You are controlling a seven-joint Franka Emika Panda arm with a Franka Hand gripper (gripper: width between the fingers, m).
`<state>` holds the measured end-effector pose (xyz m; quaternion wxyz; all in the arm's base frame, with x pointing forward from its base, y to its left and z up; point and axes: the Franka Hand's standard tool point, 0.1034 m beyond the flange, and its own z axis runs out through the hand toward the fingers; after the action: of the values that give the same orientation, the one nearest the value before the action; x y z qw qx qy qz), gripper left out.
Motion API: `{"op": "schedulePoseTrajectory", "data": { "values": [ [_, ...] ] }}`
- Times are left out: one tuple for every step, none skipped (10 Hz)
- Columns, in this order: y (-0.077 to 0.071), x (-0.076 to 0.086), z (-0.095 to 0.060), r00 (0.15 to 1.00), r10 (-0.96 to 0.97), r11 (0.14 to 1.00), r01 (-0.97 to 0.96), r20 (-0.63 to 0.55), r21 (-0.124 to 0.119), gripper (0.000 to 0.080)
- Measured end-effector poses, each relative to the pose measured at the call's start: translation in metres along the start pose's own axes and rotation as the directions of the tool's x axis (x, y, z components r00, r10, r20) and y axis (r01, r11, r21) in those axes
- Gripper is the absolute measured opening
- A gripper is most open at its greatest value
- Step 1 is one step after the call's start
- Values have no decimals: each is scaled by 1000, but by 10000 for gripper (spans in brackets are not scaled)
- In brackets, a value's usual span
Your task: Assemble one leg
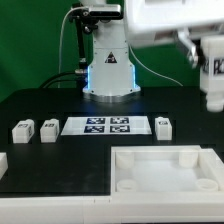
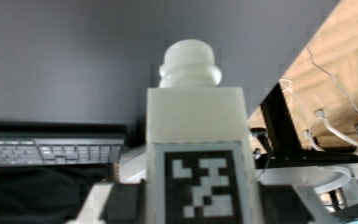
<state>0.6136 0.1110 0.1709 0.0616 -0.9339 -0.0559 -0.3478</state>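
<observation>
Pick-up step is looking done, insertion not yet: the hand is clenching around the leg, a small stubby white plastic block with a black-and-white square tag, and is holding it high in the air at the exterior view's right, well above the black desk. The wrist view is showing the same leg filling the frame between the jaws, tag facing the camera and its rounded white peg end pointing away. The large white tray-like piece with round holes is lying at the near edge of the desk with nothing plugged into it, well apart from the carried leg. Three other white tagged leg blocks are sitting on the desk, two at the exterior view's left and one just beside the flat white marker board. Judging from this, carrying the leg over a hole, lowering and seating it are all remaining.
</observation>
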Motion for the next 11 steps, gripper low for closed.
{"op": "schedulePoseTrajectory", "data": {
  "values": [
    [4, -1, 9, 1000, -3, 1000, 3, 5, -1, 291],
    [7, -5, 18, 1000, -5, 1000, 5, 13, -1, 291],
    [9, -14, 30, 999, 2, 1000, -2, 32, 1, 291],
    [7, -25, 39, 999, 6, 1000, -7, 48, 4, 291],
    [3, -33, 45, 998, 5, 1000, -6, 63, 11, 291],
    [2, -40, 50, 997, 7, 1000, -8, 81, 14, 291],
    [3, -44, 56, 996, 11, 1000, -12, 91, 15, 291],
    [4, -50, 60, 995, 13, 1000, -14, 100, 15, 291],
    [4, -55, 63, 994, 15, 1000, -16, 106, 15, 291],
    [4, -55, 63, 994, 15, 1000, -17, 105, 16, 291],
    [6, -53, 65, 994, 17, 1000, -18, 105, 15, 291]
  ]
}}
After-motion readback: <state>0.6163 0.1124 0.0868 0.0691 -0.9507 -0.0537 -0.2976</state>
